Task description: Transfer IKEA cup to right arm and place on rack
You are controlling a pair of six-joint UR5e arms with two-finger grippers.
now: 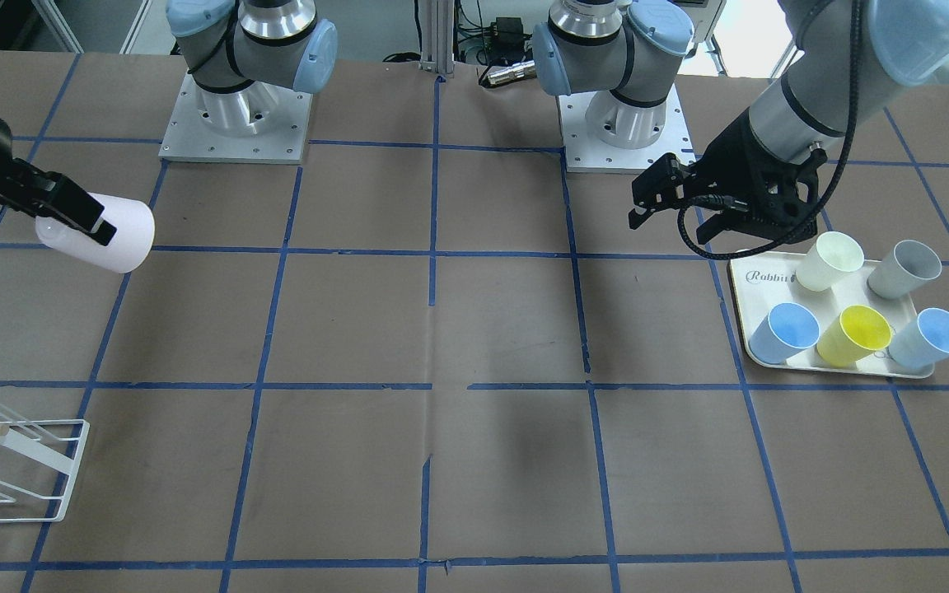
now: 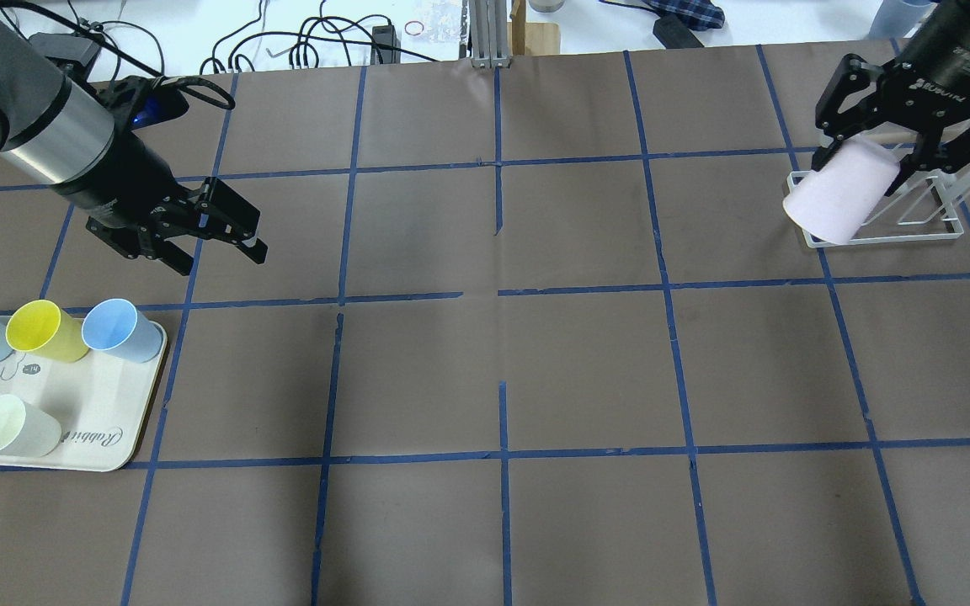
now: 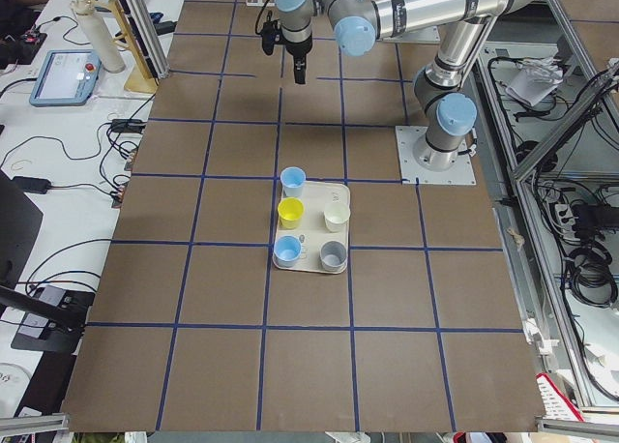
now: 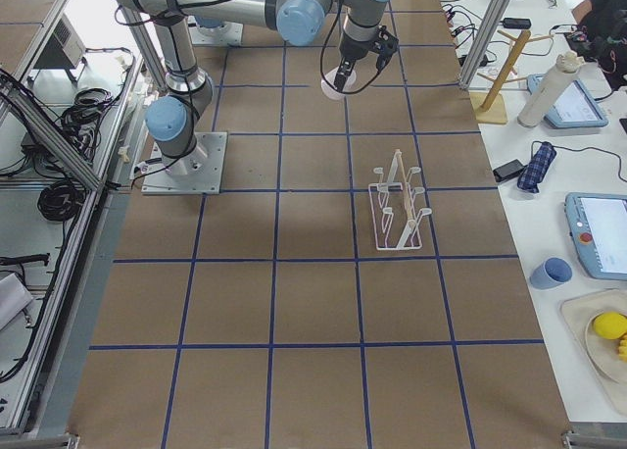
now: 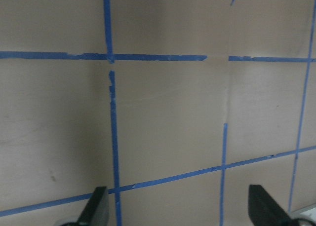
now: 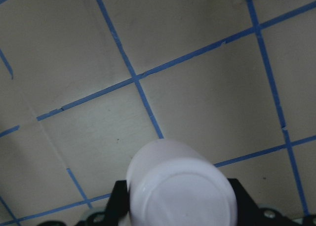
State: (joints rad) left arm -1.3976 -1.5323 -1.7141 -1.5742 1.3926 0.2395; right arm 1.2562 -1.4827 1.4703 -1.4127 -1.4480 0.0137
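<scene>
Closest to the right wrist camera is the closed base of the IKEA cup [image 6: 180, 186]. The right gripper [image 2: 868, 164] pinches it near that end and holds it in the air, tilted with the mouth pointing away and downward. It looks like a thin, light plastic tumbler, smooth and tapered. I judge it may slip or flex, so a gentle squeeze across the lower wall suits it better than force. Beyond it the rack [image 2: 889, 240] stands on the table [image 2: 502, 379], near the cup but not touching it. Far across, the left gripper [image 2: 222, 259] hangs spread and empty beside the Rabbit tray [image 2: 106, 404].
</scene>
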